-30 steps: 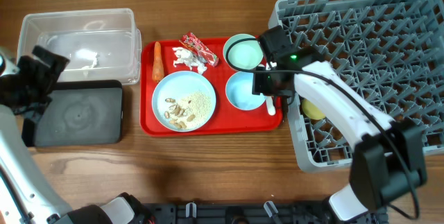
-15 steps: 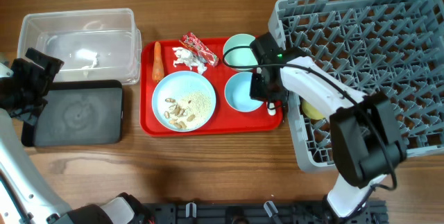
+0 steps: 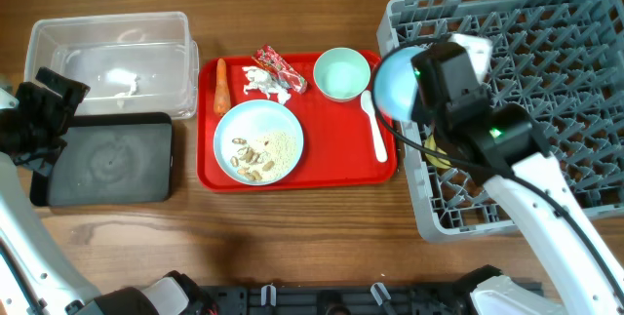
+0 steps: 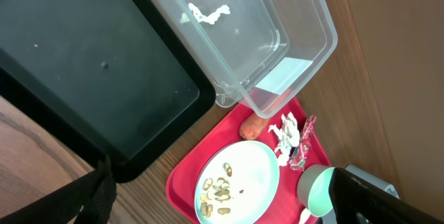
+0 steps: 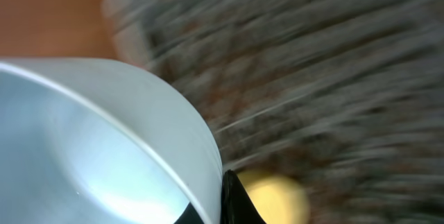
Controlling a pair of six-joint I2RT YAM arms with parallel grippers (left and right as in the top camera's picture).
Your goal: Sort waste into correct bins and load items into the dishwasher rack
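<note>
**Currently gripping the small bowl at the rack edge**

Grips pale blue small bowl [image 3: 392, 86] by its rim with right gripper [image 3: 417, 79], jaws pinched on the bowl wall. Holds it tipped on edge, hollow side facing left, above the left wall of the dishwasher rack [image 3: 546, 52], toward the far corner. Shows blurred lattice, yellow cup and wood table behind the bowl in the right wrist view. Finds small yellow cup [image 3: 439, 155] inside the rack by its left wall, partly hidden under the arm.

Hovers left gripper [image 3: 54, 130] released, fingers spread, nothing between them, at the left ends of clear tub [image 3: 107, 32] and black tray [image 3: 107, 159]. Places tub far and tray near, side by side. Notes a white smear on the tub floor.

Counts on red tray [image 3: 210, 177], between bins and rack:
- mint-green bowl [image 3: 341, 73], far right corner
- white spoon [image 3: 373, 125], along the right edge
- pale blue round plate [image 3: 258, 125], near left, carrying nut and rice scraps [image 3: 258, 154]
- carrot piece [image 3: 220, 85], far left edge
- wrapper [image 3: 283, 69] and tissue [image 3: 257, 83], touching, far middle
</note>
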